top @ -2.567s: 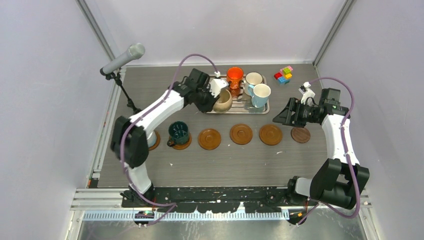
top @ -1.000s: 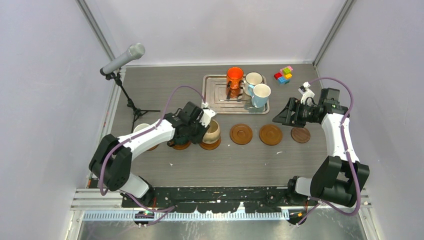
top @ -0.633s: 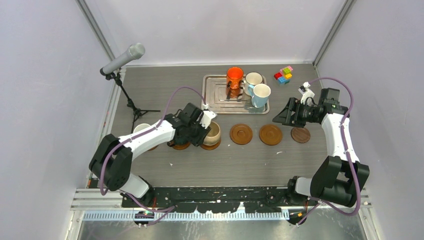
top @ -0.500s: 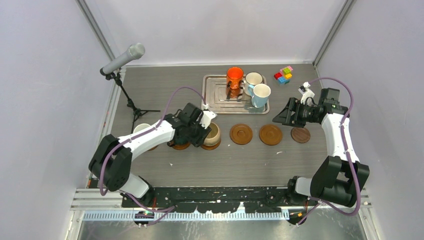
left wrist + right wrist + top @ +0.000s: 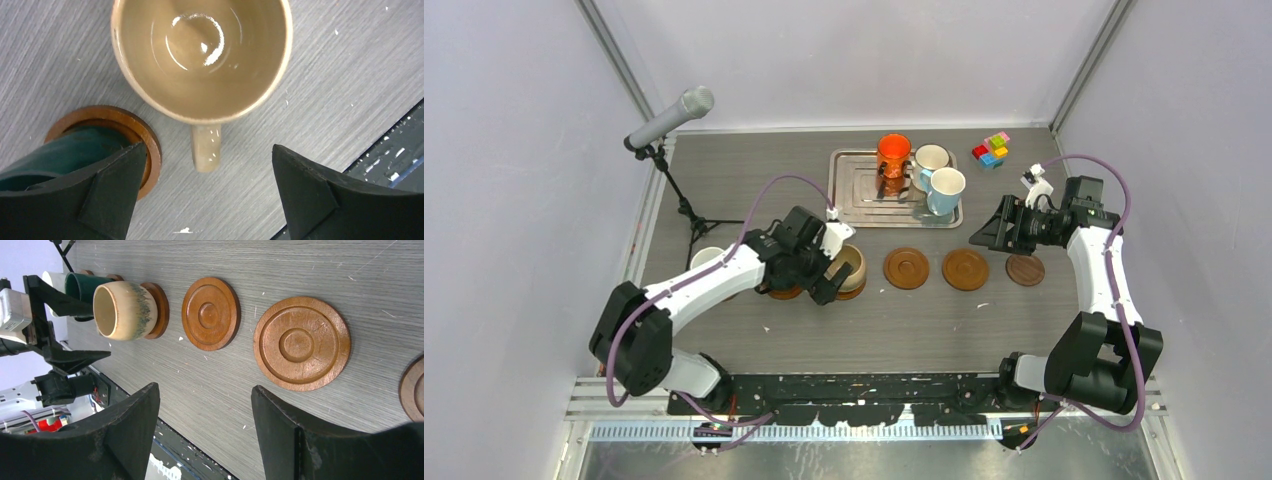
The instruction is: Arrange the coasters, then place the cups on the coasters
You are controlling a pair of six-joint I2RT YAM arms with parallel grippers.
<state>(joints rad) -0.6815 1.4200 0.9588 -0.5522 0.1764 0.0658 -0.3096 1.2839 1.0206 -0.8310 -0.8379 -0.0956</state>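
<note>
Ahead of the left gripper (image 5: pixel 207 149) the first cup (image 5: pixel 200 55) stands upright on the first coaster (image 5: pixel 160 310), its handle pointing back into the gap between the fingers (image 5: pixel 320 200) and touching neither. By the finger on the left of that view, partly hidden behind it, the second cup (image 5: pixel 70 150) stands on the second coaster (image 5: pixel 107 112), just beside the first cup. Beyond the right gripper (image 5: pixel 205 386), on the table (image 5: pixel 300 270), the third coaster (image 5: pixel 210 313) lies ahead of the gap between its fingers (image 5: pixel 300 440), and the fourth coaster (image 5: pixel 301 343) lies ahead of the finger on the right of that view. Behind the row a tray (image 5: pixel 859 185) bears three cups (image 5: pixel 931 157).
</note>
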